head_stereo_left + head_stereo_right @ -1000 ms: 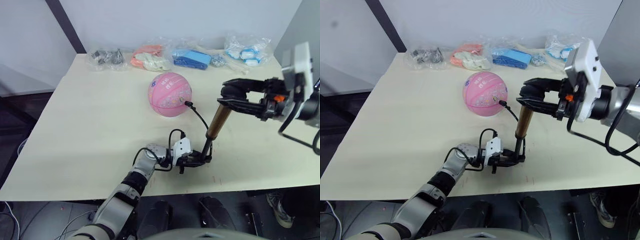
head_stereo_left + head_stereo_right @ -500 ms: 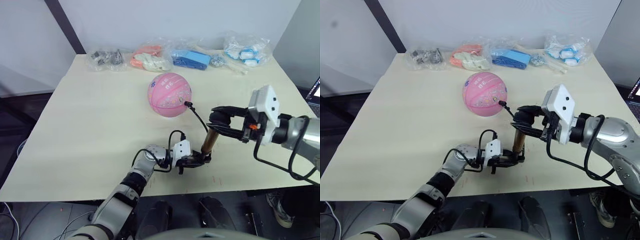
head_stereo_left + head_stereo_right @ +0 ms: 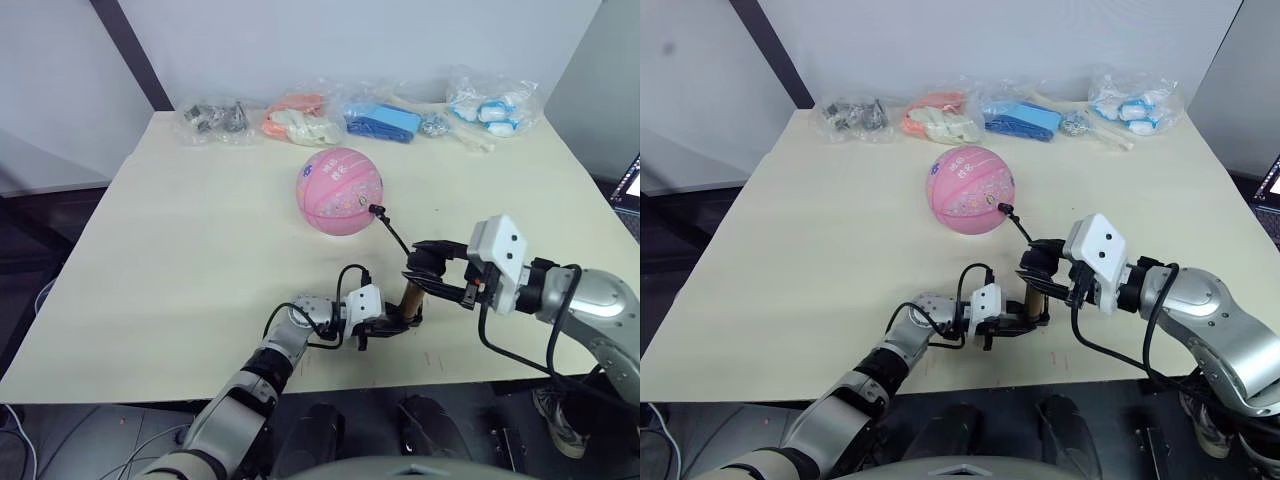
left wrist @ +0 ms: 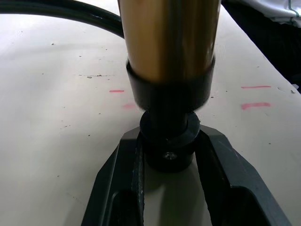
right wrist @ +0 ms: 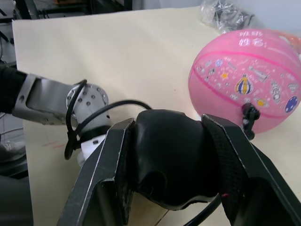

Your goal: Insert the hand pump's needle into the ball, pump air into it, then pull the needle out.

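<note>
1. The table is a pale cream top; both grippers work near its front edge, with red marks on the surface beside them.
2. The ball is pink with small cartoon prints and sits on the table beyond both grippers, a little to the left of the right gripper and well apart from the left one.
3. Several plastic-bagged items lie in a row along the far edge, beyond the ball and farthest from the grippers.
4. The right gripper has its two black fingers clamped on the black handle at the top of the hand pump, directly above the left gripper.
5. The left gripper lies low on the table, its fingers closed around the pump's black base cap, holding the gold-bronze barrel upright.
6. The pump's thin black hose runs from beside the right gripper up to the ball.
7. The needle fitting sits against the ball's near side; the pin itself is too small to make out.
</note>
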Controlling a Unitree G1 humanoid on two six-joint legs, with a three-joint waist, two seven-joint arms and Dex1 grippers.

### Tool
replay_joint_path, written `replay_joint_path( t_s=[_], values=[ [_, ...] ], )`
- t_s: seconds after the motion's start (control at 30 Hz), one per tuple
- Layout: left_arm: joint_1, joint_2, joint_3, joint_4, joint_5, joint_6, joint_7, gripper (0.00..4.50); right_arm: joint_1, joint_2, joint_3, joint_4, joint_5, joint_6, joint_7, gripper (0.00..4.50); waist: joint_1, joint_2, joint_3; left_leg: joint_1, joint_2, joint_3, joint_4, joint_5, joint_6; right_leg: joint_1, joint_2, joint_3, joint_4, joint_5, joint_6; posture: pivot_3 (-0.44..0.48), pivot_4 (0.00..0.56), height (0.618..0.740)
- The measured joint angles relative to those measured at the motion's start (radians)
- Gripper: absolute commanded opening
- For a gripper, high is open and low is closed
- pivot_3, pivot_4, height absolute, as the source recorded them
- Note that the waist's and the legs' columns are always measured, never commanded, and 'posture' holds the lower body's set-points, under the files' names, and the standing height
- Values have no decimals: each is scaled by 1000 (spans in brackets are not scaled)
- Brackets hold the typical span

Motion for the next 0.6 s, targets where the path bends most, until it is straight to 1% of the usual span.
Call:
replay_joint_path(
  t_s=[0.1, 0.33, 0.5, 0.6],
  values=[
    [3, 0, -2, 3, 0, -9, 6, 1116, 30, 19, 20, 13, -39, -25, 1, 1811, 0, -1, -1, 0, 0, 0, 0, 0, 0, 0, 0, 0, 0, 0, 0, 0, 150, 740],
    [7, 1, -4, 4, 1, -12, 15, 1116, 53, 48, 39, 37, -93, -77, 14, 1811, 0, -2, -2, 3, 0, 0, -1, 0, 0, 3, 1, 0, -1, 0, 0, 0, 150, 740],
    [9, 1, -8, 4, 1, -14, 17, 1116, 41, 50, 17, 40, -86, -72, 27, 1811, 0, -2, -2, 3, 0, 0, -1, 0, 0, 3, 1, 0, -1, 0, 0, 0, 150, 740],
    [10, 1, -11, 2, 0, -14, 18, 1116, 11, 40, -4, 45, -49, -21, 39, 1811, 0, -2, -2, 3, 0, 0, -1, 0, 0, 3, 0, 0, -1, 0, 0, 0, 150, 740]
  ],
)
